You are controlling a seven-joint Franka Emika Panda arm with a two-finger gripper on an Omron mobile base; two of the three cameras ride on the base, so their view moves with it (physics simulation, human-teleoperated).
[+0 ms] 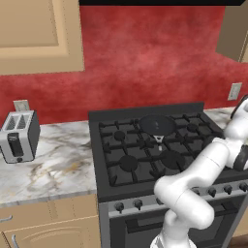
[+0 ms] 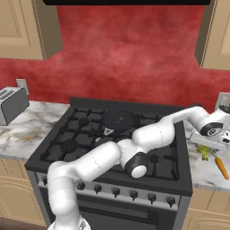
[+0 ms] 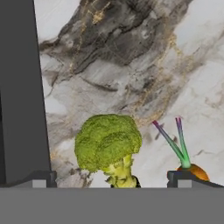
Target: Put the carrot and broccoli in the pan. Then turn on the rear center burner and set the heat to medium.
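A marbled white-and-grey desk runs along a deep red wall, with tan cabinets above and tan drawer fronts below. A black gas stove is set into the desk, a row of knobs across its front. On the stretch of desk left of the stove stands a silver toaster, close to the back edge below a wall outlet; a second outlet sits on the wall to the right.

The pan rests on the rear center burner — dark, round, its pale-tipped handle pointing toward the stove's front.

The white arm reaches over the stove's right edge to the desk beyond it. There the gripper hangs with its fingers spread wide apart, holding nothing. The broccoli lies on the marble between them (seen in the hand view), just beside the stove's right edge. The carrot lies nearer the desk's front edge, just beside the broccoli
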